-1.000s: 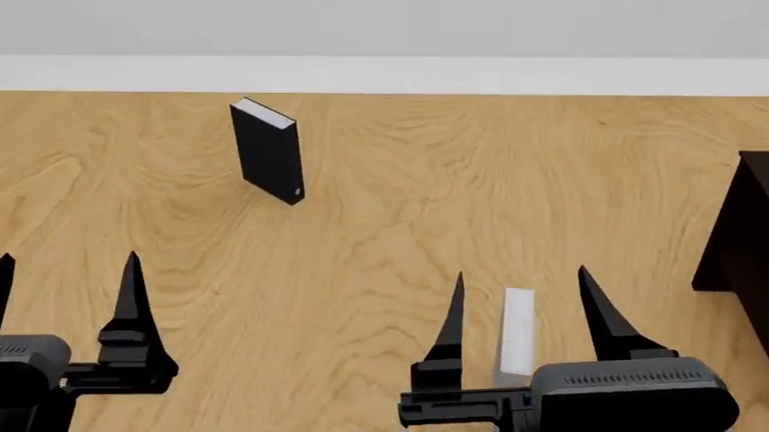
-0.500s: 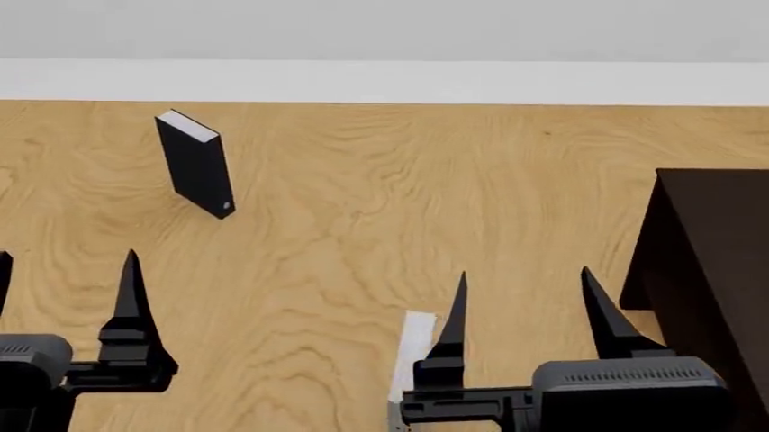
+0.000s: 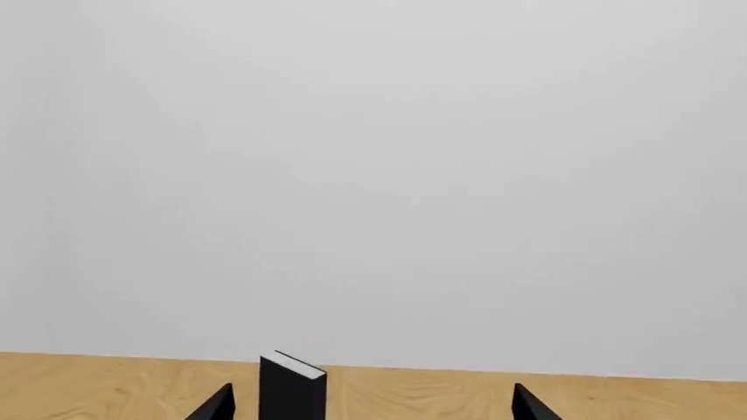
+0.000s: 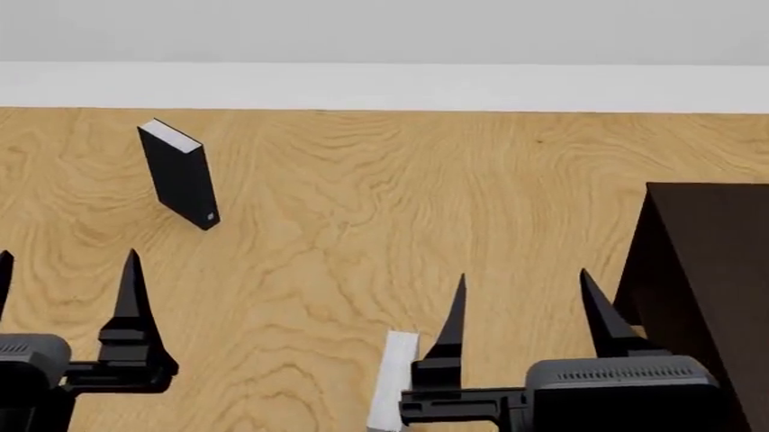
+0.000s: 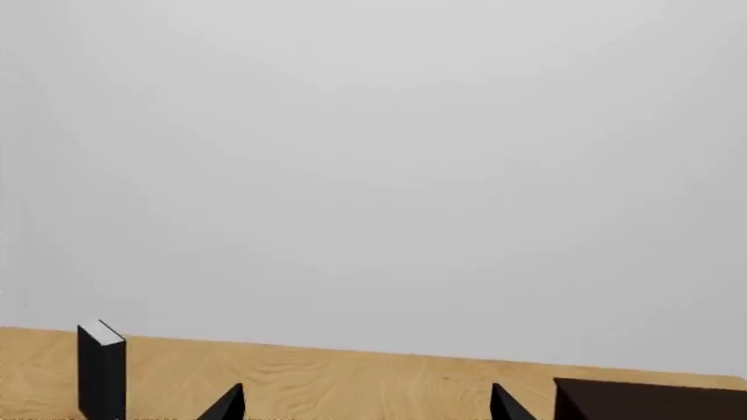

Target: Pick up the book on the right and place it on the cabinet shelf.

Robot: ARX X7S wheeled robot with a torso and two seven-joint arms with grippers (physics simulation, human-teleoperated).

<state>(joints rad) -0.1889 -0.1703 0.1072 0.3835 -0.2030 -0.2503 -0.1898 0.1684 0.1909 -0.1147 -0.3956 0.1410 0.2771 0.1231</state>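
Observation:
The book (image 4: 393,378) is a slim light-grey volume standing upright on the wooden floor, low in the head view. It is just left of my right gripper's (image 4: 523,279) left finger, outside the jaws, and does not show in either wrist view. My right gripper (image 5: 367,407) is open with only floor between its fingers. The cabinet shelf (image 4: 709,270) is a big dark brown box at the right edge, close beside the right gripper; a corner of the cabinet shelf (image 5: 648,400) shows in the right wrist view. My left gripper (image 4: 67,261) (image 3: 373,407) is open and holds nothing.
A black book (image 4: 180,175) stands upright on the floor at the far left; the same black book (image 3: 292,389) (image 5: 101,372) shows in both wrist views. A white wall (image 4: 384,85) bounds the floor at the back.
The view has swung right: the black book slid left, the cabinet came further into view at right, and the slim book went from between my right fingers to left of them.

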